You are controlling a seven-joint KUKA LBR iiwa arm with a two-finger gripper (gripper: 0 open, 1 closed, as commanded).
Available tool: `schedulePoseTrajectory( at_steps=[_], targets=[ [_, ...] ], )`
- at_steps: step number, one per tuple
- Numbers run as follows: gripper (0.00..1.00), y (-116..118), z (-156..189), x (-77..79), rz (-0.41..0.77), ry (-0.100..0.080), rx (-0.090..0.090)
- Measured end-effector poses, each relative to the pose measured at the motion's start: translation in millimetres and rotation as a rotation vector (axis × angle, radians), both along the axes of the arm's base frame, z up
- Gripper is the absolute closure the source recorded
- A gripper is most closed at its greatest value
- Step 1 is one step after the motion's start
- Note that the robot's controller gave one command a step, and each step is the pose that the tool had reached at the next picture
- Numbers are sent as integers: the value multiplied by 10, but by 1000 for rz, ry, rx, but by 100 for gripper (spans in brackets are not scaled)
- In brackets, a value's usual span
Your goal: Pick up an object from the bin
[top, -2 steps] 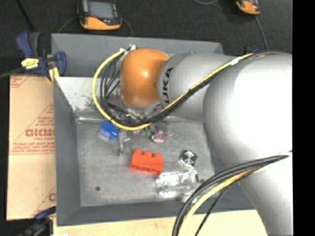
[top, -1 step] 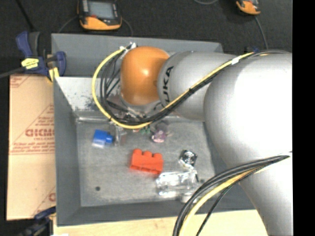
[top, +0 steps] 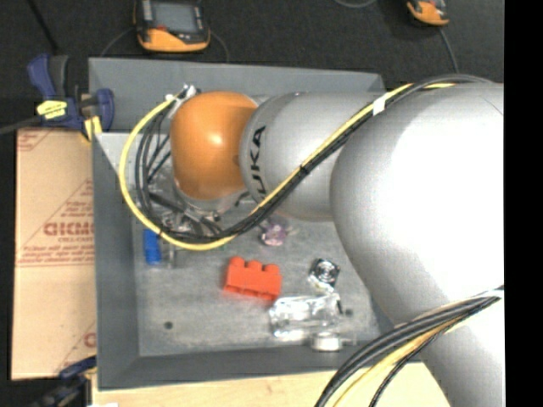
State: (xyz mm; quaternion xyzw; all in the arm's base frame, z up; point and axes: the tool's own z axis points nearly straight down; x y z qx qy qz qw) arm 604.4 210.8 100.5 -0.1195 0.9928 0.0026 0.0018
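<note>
The KUKA arm (top: 339, 168) comes in from the right and covers much of the grey metal bin (top: 114, 312). Its wrist is capped by a rounded orange cover (top: 212, 142), with 1 yellow cable (top: 129, 155) and several black ones looping round the cover's left side. Just below that cover the gripper (top: 180, 221) sits low over the left-centre of the bin floor, showing as a cluster of dark and silvery metal parts. Whether it is spread wide or drawn together I cannot tell, because the cover and cables hide its tips. The thing nearest it is a small blue block (top: 153, 248), which stands at the left of the floor close to the left wall, just left of the gripper and a little nearer. Whether the 2 touch cannot be told. To the right of the blue block and apart from it, a red-orange toy brick (top: 252, 278) with studs on top lies about mid-floor. Farther back, right at the edge of the arm, sits a small pale purple thing (top: 273, 234) whose shape is unclear. Right of the brick is a small shiny silver piece (top: 323, 271), roughly ring-like. On its near side lies a crumpled clear plastic thing (top: 299, 316), with a small round whitish piece (top: 327, 341) just beside it at the near wall.
</note>
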Motion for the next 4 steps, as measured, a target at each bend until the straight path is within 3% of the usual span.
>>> schedulePoseTrajectory(
  at_steps=[1,2,3,4],
  targets=[
    [100,127,369,38,14,-6,-3],
    [100,168,1215,-96,27,-10,-3],
    [0,165,1161,-113,25,-1,-4],
    [0,-72,-253,297,172,5,-8]
  ],
)
